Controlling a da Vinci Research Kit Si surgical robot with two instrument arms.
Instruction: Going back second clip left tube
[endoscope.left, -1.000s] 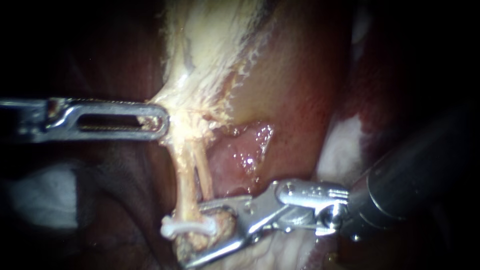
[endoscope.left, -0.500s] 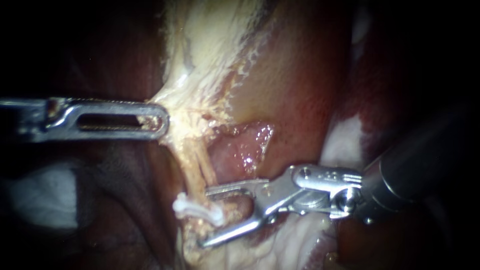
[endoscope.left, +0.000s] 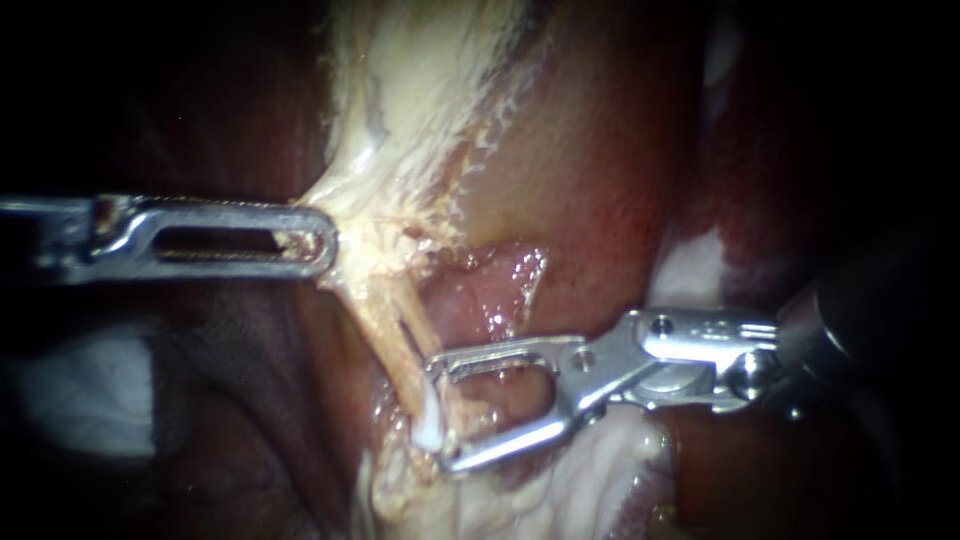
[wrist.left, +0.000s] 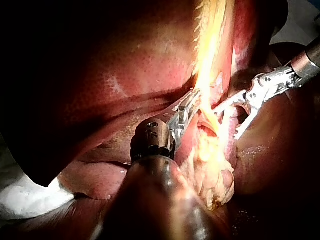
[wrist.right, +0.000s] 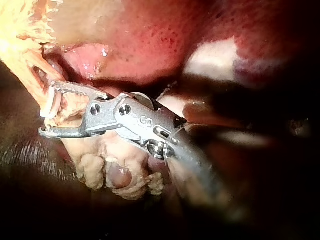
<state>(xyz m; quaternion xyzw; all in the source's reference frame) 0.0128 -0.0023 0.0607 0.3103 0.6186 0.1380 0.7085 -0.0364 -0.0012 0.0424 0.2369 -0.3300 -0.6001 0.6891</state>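
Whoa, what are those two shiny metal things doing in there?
The left instrument has its slotted steel jaws shut on the pale yellowish tissue, holding it stretched. The right instrument has its jaws open, with the tips by the small white clip on the thin tan tube. It grips nothing.

Dark red liver (endoscope.left: 600, 170) fills the background, a white cloth (endoscope.left: 90, 395) beside it.
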